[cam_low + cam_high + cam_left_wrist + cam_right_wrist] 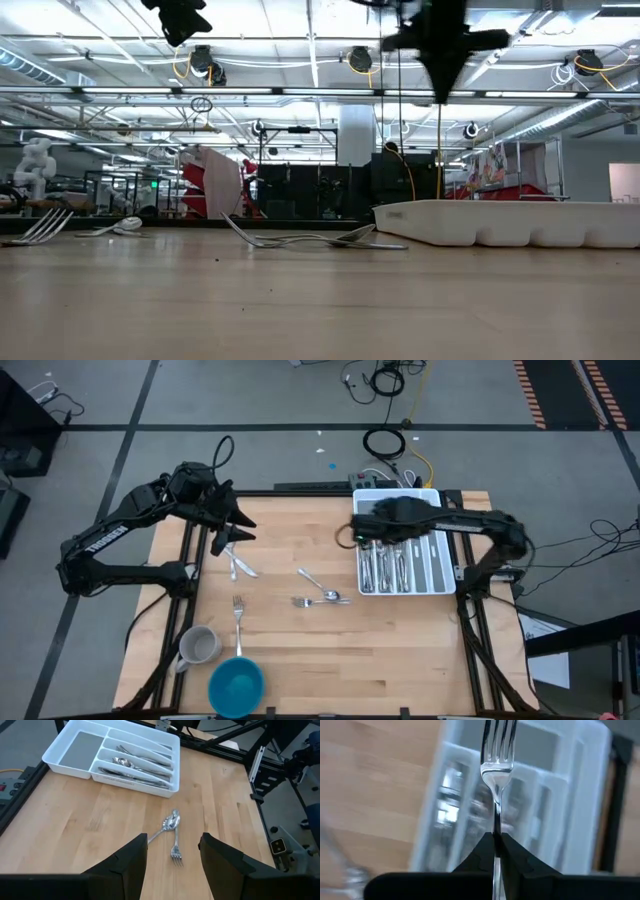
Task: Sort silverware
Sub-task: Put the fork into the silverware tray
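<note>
Wrist view, right pincer (pixel 496 842) gripping fork (pixel 497 765), handle hidden, tray (pixel 580 795) blurred

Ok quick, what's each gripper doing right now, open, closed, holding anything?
Left gripper: open, empty, above the wooden table.
Right gripper: closed on a shiny silver metal fork, over the white compartmented tray.

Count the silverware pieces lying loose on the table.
5: a lone fork beside the mug, a spoon and second fork touching mid-table, and seemingly two crossed pieces under the left gripper, which may hide more.
</note>
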You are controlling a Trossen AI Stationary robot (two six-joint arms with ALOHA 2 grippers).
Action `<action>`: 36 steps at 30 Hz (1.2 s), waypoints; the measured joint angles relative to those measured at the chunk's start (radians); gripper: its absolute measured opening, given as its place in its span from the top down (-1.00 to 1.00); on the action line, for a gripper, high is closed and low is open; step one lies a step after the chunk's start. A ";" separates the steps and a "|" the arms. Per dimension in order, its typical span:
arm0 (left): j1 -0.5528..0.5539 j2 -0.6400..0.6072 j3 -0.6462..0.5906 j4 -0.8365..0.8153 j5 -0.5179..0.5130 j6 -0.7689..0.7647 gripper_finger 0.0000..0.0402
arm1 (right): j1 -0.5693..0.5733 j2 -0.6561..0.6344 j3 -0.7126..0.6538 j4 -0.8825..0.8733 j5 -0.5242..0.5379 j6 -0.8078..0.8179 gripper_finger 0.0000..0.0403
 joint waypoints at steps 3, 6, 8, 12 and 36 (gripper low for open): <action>0.000 0.000 0.000 0.002 -0.003 0.003 0.08 | 0.013 -0.129 -0.157 0.044 -0.012 0.082 1.00; 0.000 0.000 0.000 0.010 -0.003 0.003 0.08 | 0.020 -0.237 -0.292 0.050 -0.026 0.178 1.00; 0.000 0.000 0.000 0.014 -0.007 0.001 0.08 | 0.019 -0.286 -0.373 0.113 -0.025 0.209 1.00; 0.000 0.000 0.000 0.014 -0.007 -0.005 0.08 | 0.018 -0.334 -0.529 0.312 -0.027 0.212 1.00; 0.000 0.000 0.000 0.011 -0.081 -0.007 0.08 | -0.113 -0.333 -0.981 0.783 -0.178 0.086 1.00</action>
